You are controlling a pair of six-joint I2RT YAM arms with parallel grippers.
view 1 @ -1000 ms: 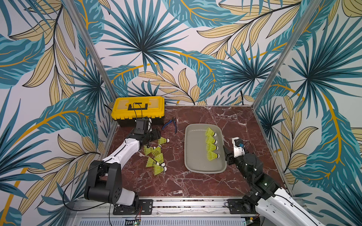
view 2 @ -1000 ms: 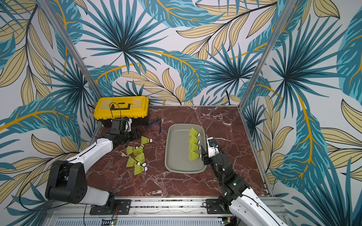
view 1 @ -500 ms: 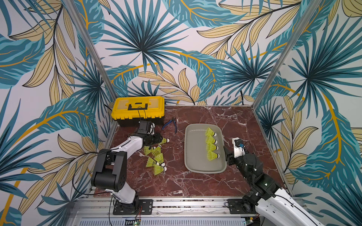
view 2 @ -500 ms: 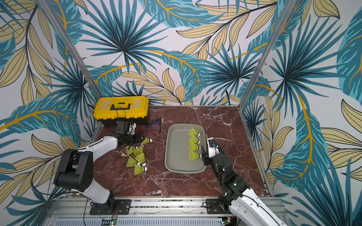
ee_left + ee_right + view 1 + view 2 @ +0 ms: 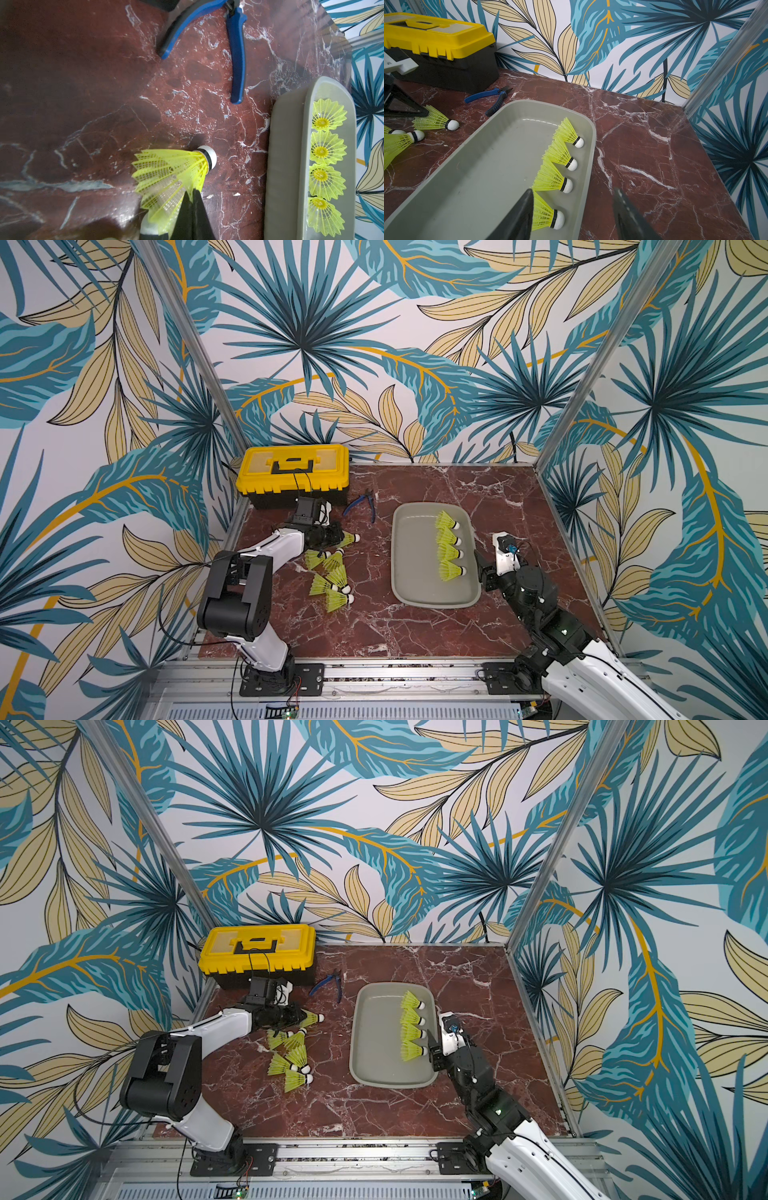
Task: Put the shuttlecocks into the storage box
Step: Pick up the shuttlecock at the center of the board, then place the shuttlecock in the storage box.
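My left gripper (image 5: 337,537) is shut, pinching the skirt edge of a neon yellow-green shuttlecock (image 5: 349,538) low at the tabletop, left of the grey storage box (image 5: 415,568). In the left wrist view the black jaws (image 5: 192,192) meet on that shuttlecock (image 5: 172,168). Several more shuttlecocks (image 5: 330,578) lie clustered on the table just nearer. Several shuttlecocks (image 5: 449,549) lie in a row along the box's right side. My right gripper (image 5: 482,572) stands open by the box's right rim, empty, its fingers astride the rim (image 5: 588,166) beside the nearest shuttlecock (image 5: 548,216).
A yellow-lidded black toolbox (image 5: 293,468) stands at the back left corner. Blue-handled pliers (image 5: 361,504) lie between it and the box. Patterned walls with metal posts close in the red marble table (image 5: 415,635) on three sides.
My left gripper has swung low toward the table and closed from open onto the shuttlecock's skirt. The right arm has stayed still.
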